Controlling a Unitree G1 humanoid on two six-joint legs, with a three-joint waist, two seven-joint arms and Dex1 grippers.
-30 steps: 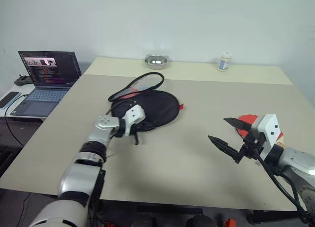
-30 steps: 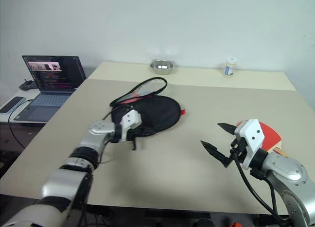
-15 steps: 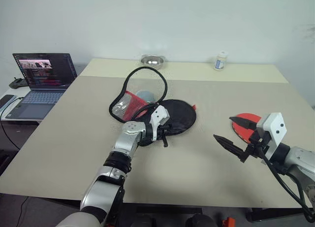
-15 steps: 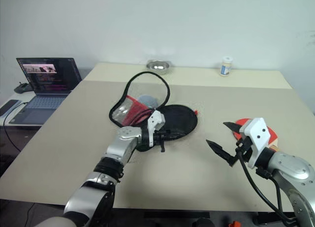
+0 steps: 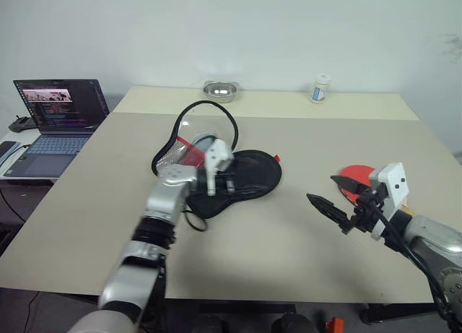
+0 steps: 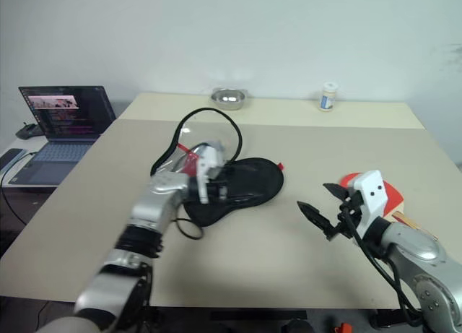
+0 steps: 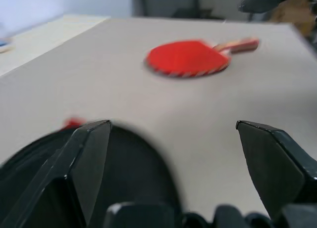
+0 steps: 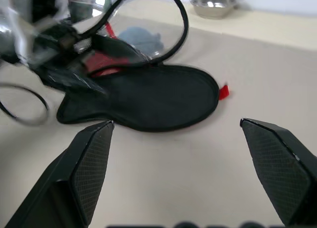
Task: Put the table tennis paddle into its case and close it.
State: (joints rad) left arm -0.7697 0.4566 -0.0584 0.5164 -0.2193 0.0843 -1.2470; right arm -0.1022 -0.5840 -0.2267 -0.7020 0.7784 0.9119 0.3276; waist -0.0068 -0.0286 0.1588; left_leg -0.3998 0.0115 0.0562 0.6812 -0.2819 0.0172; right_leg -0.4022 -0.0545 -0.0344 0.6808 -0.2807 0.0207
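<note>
Right gripper (image 5: 330, 192): nearest item on the right side; black jaws spread wide, holding nothing, tips aimed across the beige bench (image 5: 303, 149) toward the case.
Table tennis paddle (image 5: 357, 185): flat bat with a round red rubber face and a short light wooden handle; lies flat on the bench just behind the right gripper, partly hidden by that arm in the head views; seen whole in the left wrist view (image 7: 188, 57).
Paddle long axis: judged to run roughly side to side, red face toward the bench's middle, handle toward the right edge.
Nearer arm: the right, by a clear margin; the paddle lies well apart from the left gripper.
Left gripper (image 5: 229, 175): jaws apart, empty, over the case's black panel, pointing toward the right side.
Case (image 5: 245, 178): paddle-shaped soft zip pouch, black panel flat on the bench near its middle; red-and-mesh flap (image 5: 177, 152) raised at the left end, black rim standing up in a loop, mouth judged open.
Coming move: judged to be a right-arm pickup of the paddle, then a carry leftward to the case's open mouth.
</note>
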